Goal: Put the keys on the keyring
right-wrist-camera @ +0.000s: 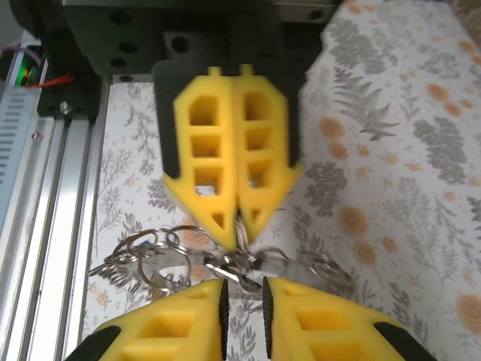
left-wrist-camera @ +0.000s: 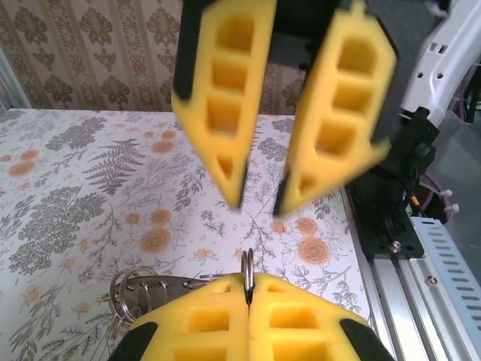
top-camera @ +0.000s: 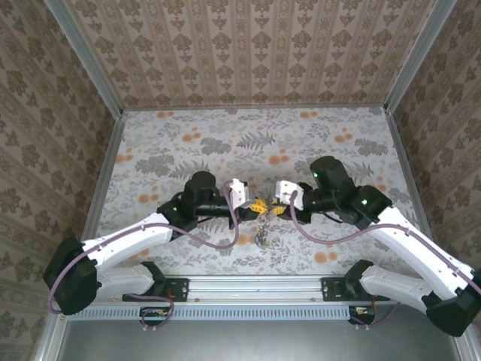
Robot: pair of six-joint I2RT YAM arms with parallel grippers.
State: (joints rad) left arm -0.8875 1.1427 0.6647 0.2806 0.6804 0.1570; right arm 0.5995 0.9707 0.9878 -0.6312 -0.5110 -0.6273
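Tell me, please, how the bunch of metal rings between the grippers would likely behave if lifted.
Probably floppy: the linked metal rings splay at different angles. Likely slippery: thin, shiny wire, with the left gripper shut on just one ring's edge. Probably light, being thin wire.

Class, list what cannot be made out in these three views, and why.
Top view: the bunch of rings is too small to single out a key.
Left wrist view: the left gripper hides part of the bunch; the right gripper is blurred.
Right wrist view: tangled rings, no key distinguishable.
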